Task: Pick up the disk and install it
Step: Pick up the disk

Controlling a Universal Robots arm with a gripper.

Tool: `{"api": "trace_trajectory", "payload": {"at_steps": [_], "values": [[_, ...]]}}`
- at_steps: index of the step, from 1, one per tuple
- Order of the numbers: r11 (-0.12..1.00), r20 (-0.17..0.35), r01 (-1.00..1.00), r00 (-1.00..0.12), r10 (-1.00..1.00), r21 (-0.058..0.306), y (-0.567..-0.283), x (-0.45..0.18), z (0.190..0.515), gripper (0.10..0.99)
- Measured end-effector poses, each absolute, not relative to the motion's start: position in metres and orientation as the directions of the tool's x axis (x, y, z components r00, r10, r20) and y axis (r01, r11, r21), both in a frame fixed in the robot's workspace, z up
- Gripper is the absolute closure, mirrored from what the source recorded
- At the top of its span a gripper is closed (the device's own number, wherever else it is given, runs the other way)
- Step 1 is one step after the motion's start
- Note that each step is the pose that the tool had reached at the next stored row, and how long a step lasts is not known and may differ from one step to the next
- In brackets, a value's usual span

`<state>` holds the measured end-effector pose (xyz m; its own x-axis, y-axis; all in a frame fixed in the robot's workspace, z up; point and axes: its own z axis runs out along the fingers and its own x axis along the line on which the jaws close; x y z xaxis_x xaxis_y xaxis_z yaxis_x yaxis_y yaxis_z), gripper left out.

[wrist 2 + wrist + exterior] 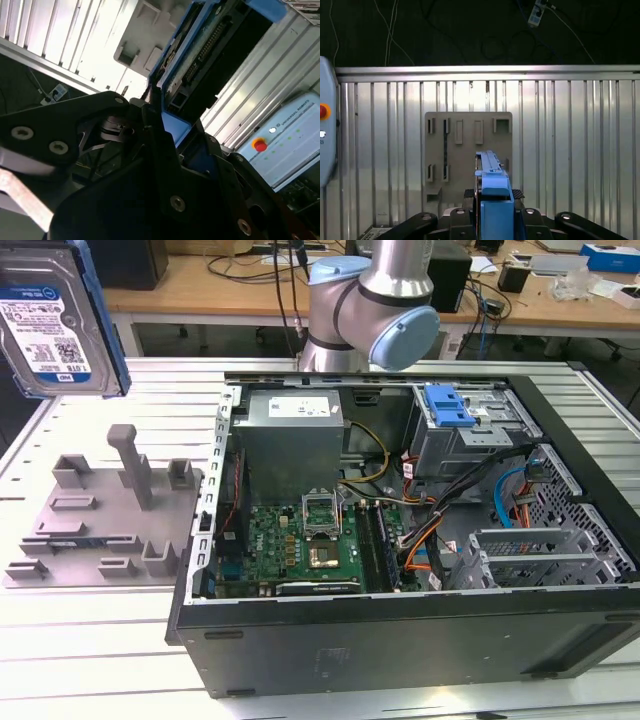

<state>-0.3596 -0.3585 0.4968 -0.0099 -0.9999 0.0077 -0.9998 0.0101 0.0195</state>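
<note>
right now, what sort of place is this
Probably a robotics lab: open black desktop computer case on a ribbed aluminium table, cable-strewn wooden desks behind, gripper holding a blue-framed silver hard drive.

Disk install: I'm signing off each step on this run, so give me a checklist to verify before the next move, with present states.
1. Jaws closed on the disk, gripping its blue carrier in both wrist views: ok.
2. Disk raised clear of the fixture tray in the exterior view: ok.
3. Computer case open, interior exposed: ok.
4. Bay behind the blue latch free for the disk: cannot tell.
5. Cables near that bay clear of the path: cannot tell.
</note>
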Motion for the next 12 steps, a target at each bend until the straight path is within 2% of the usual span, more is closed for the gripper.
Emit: {"api": "trace_trajectory", "payload": {"at_steps": [3, 12], "values": [[0.010, 0.008, -1.000, -0.010, -1.000, 0.023, -0.389, -0.332, 0.497, 0.718], [0.010, 0.008, -0.999, -0.010, -1.000, 0.031, -0.420, -0.300, 0.497, 0.718]]}}
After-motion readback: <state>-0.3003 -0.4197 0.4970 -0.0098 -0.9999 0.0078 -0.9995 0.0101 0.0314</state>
